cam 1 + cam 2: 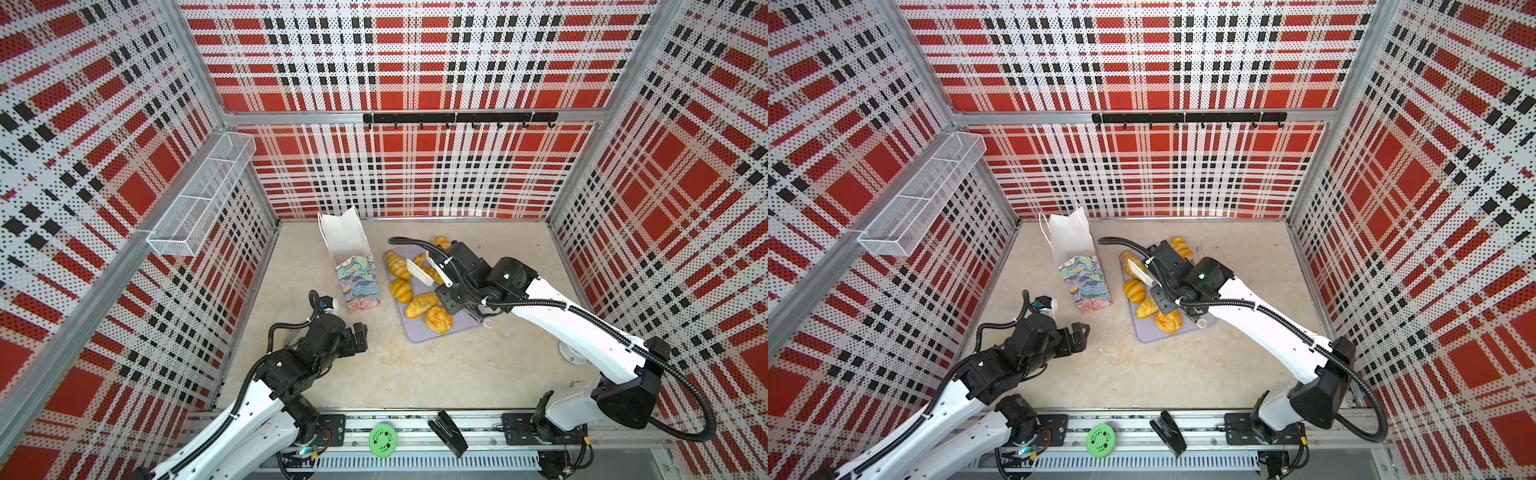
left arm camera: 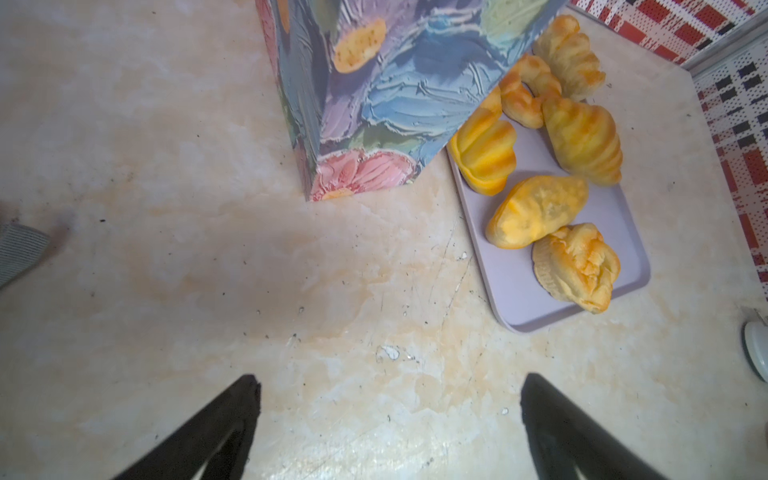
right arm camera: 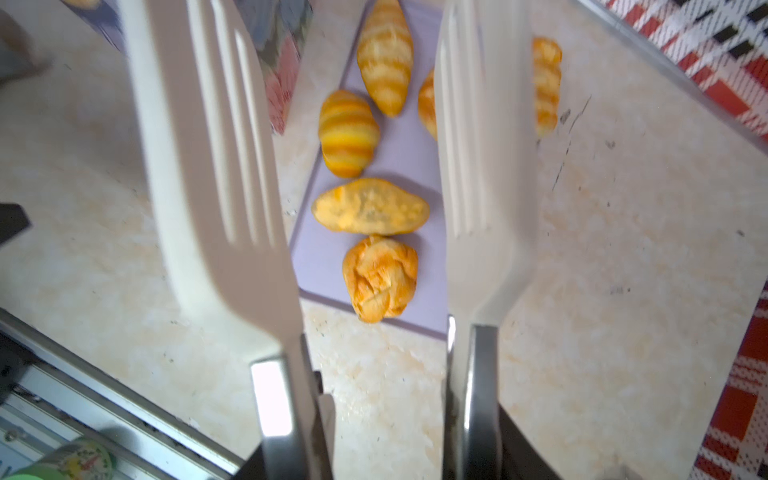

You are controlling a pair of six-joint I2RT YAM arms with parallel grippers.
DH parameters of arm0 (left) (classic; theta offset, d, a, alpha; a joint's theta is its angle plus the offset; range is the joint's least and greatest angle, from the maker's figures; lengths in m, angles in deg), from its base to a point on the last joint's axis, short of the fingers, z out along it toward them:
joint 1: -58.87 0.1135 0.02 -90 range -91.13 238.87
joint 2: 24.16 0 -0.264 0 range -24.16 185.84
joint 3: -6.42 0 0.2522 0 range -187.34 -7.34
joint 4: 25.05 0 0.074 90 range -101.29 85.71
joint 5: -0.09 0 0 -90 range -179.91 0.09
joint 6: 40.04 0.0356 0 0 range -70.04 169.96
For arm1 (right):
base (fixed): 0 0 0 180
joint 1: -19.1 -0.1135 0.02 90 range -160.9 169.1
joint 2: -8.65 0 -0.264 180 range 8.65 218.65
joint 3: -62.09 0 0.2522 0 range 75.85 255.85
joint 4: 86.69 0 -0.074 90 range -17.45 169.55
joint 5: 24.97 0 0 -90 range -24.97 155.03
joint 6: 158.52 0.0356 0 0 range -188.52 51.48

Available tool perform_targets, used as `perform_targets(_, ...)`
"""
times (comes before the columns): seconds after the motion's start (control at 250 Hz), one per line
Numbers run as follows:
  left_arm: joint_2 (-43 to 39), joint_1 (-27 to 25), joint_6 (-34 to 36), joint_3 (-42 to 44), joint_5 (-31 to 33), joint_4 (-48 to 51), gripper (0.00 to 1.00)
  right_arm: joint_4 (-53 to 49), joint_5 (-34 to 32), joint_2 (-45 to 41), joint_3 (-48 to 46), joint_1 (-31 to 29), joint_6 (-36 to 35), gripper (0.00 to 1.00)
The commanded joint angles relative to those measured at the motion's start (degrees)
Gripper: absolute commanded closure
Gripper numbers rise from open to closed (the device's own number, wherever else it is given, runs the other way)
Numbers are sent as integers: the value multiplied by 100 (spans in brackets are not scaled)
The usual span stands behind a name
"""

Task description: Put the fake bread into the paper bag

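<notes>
Fingers of the left gripper stand fully apart over bare table and hold nothing. They hover near the base of the paper bag, probably so that they can steady it if it tips during loading. Fingers of the right gripper are clamped on the metal handles of white slotted tongs. The tong blades are spread with nothing between them and point along the row of pastries. This tool gives a wider, gentler span than bare fingers. The paper bag stands upright with its mouth open, just beside the lavender tray, which keeps the transfer path short. The bag's interior is poorly seen, so whether any piece lies inside cannot be told. Fake bread lies mostly in a row on the tray. One piece rests on the table just past the tray's far end.
</notes>
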Motion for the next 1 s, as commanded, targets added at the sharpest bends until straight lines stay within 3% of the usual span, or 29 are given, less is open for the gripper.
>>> perform_targets(0.0,-56,-266,-380,164,385,-45,1,233,-70,-523,-655,20,468,47)
perform_targets(0.212,44,-688,-771,428,553,-124,1,174,-26,-1077,-1915,22,934,45)
perform_targets(0.488,290,-1097,-1136,678,653,-318,1,583,354,-1126,-2860,-91,1439,41)
perform_targets(0.996,1167,-2277,-1253,804,767,-1479,1,721,417,-494,-3043,-277,1469,35)
